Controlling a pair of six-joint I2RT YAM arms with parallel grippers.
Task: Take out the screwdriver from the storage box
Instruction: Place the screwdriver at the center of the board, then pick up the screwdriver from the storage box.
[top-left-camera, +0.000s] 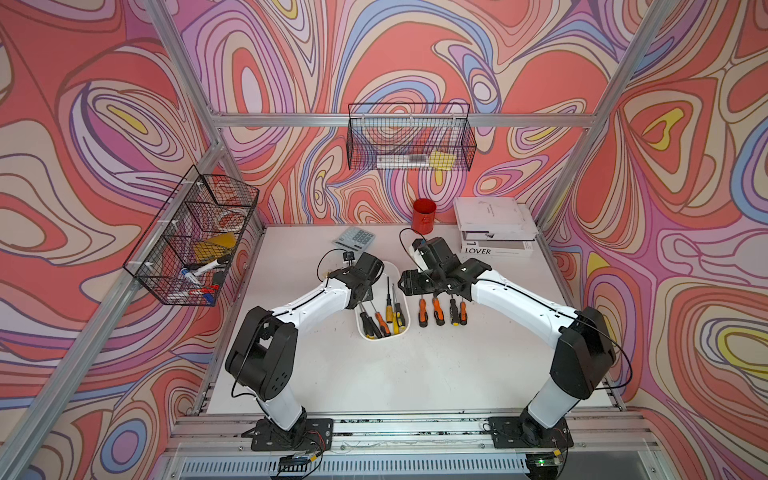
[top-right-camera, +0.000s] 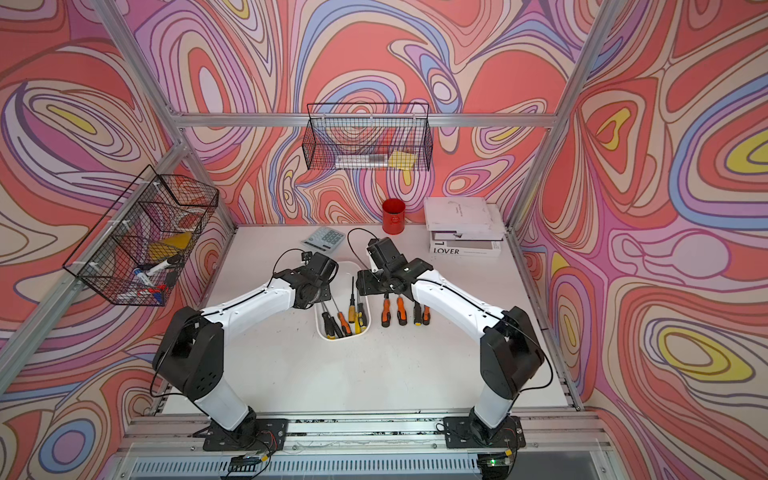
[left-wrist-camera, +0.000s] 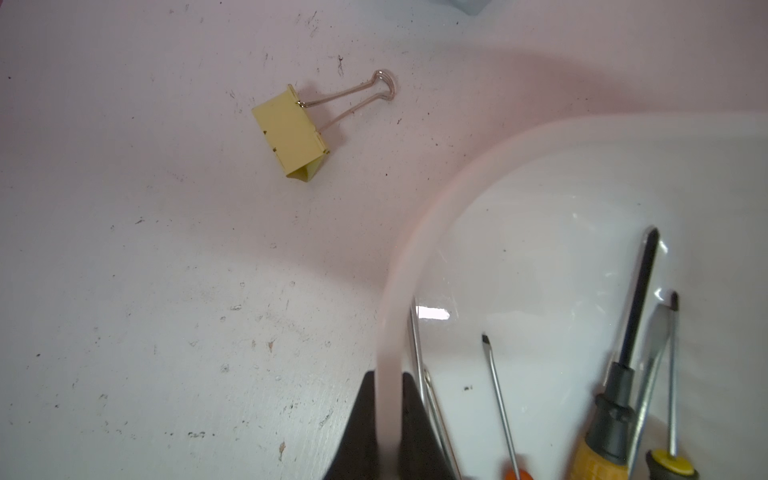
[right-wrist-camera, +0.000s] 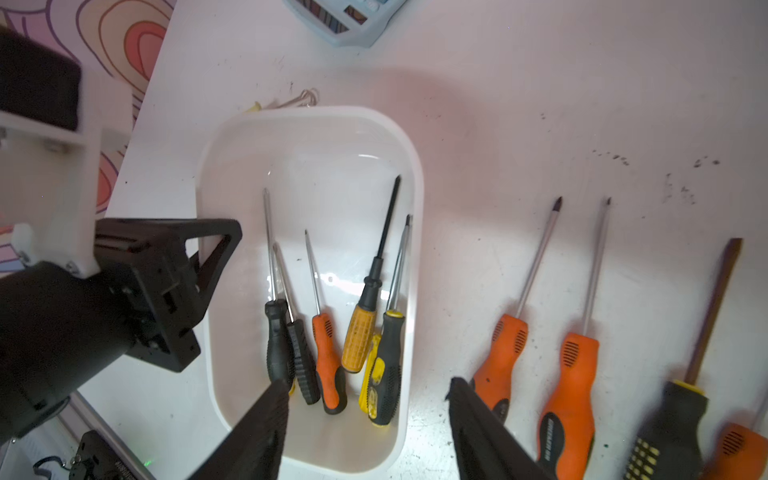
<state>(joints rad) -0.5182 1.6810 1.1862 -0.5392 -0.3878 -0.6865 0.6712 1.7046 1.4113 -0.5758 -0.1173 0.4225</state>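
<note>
We see the storage box (top-left-camera: 383, 337) lying near the middle of the white table (top-left-camera: 374, 382), between the two arms, in both top views. The left gripper (left-wrist-camera: 388, 419) is clamped tight on the rim of the box's left long side, with one finger (left-wrist-camera: 357, 428) outside the wall and its partner inside. As far as we can count, six screwdrivers (right-wrist-camera: 328, 361) lie in the box, handles toward the robot and tips toward the far end. Two are black-handled, one orange, one amber with a black shaft, one yellow and one black-and-yellow. The yellow one is partly hidden under the black-and-yellow one. The right gripper (right-wrist-camera: 368, 424) hangs by the right long side of the box with its jaws wide apart and nothing held between them. Both fingers are by the box's right side. Just beyond that side, four more screwdrivers (right-wrist-camera: 569, 395) lie in a row on the table, outside the box, pointing the same way. A yellow binder clip (left-wrist-camera: 293, 133) lies on the table near the box's far left corner, apart from it. A calculator (top-left-camera: 355, 239) sits further back.
</note>
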